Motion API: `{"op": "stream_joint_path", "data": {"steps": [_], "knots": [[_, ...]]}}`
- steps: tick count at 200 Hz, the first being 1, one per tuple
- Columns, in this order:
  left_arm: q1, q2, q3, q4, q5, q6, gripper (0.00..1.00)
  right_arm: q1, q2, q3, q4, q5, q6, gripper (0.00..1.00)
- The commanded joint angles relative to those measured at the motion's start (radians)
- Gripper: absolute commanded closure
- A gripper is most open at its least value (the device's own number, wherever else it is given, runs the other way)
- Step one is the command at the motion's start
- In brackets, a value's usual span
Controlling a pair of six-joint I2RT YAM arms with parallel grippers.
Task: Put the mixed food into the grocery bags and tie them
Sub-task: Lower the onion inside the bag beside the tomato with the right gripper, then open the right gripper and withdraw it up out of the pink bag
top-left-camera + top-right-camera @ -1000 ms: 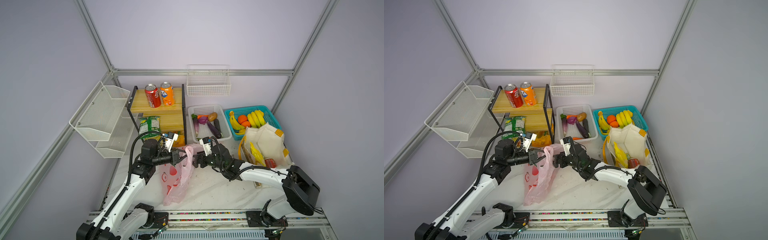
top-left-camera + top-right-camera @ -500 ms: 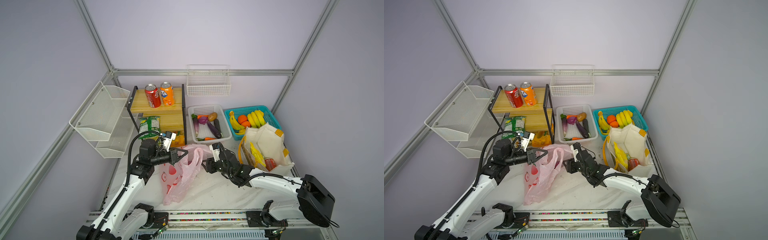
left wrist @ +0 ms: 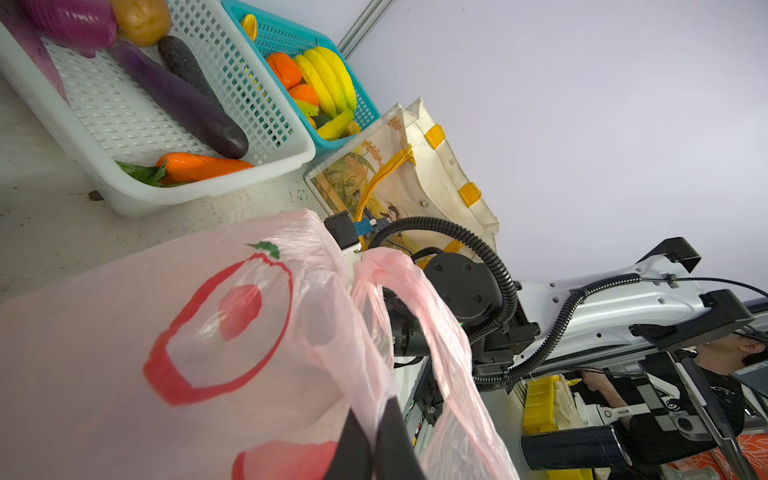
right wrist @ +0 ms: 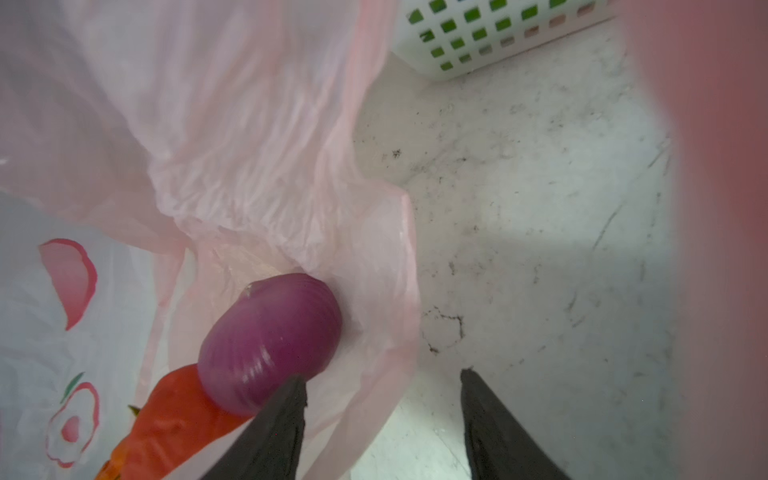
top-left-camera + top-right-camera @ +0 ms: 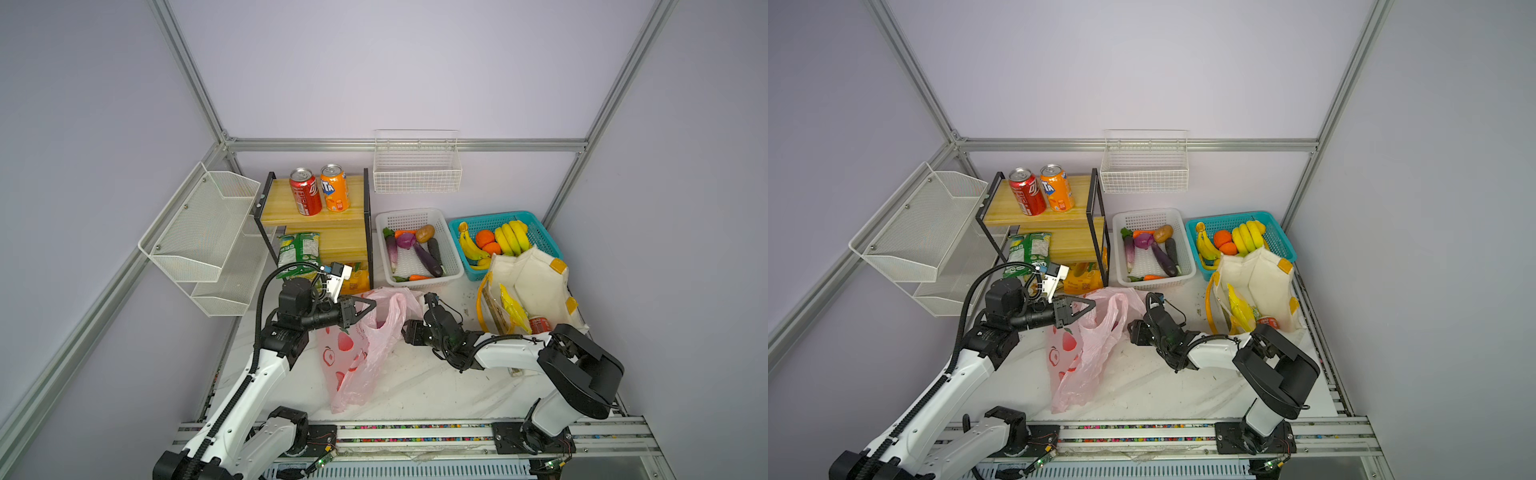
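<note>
left gripper clamped on film of the thin, floppy, slippery pink bag mid-table by the white basket, right gripper spread, empty beside the light purple onion inside; probably best gripped at bunched loop handles.

The left arm reaches forward with a bent elbow. The left pincer is level and squeezed tight on the pink bag. The right arm stretches low toward the middle. The right pincer has its 2 fingers apart with nothing between.
</note>
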Motion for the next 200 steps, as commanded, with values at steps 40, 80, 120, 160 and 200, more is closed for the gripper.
{"op": "stream_joint_path", "data": {"steps": [40,80,120,160,200], "knots": [[0.008,-0.013,0.041,0.043,0.014,-0.005,1.0,-0.003,0.107,-0.006,0.28,-0.113,0.148,0.66],[0.016,-0.023,0.055,0.02,-0.011,-0.003,1.0,-0.005,-0.005,-0.025,0.221,-0.029,0.114,0.91],[0.105,-0.062,0.134,-0.097,-0.052,0.012,1.0,-0.004,-0.31,-0.03,0.07,0.049,-0.109,0.97],[0.185,-0.084,0.202,-0.191,-0.137,0.028,1.0,-0.001,-0.471,-0.026,0.064,-0.004,-0.195,0.98],[0.197,-0.072,0.186,-0.221,-0.196,0.03,1.0,0.0,-0.421,-0.004,0.031,-0.058,-0.214,0.95]]}}
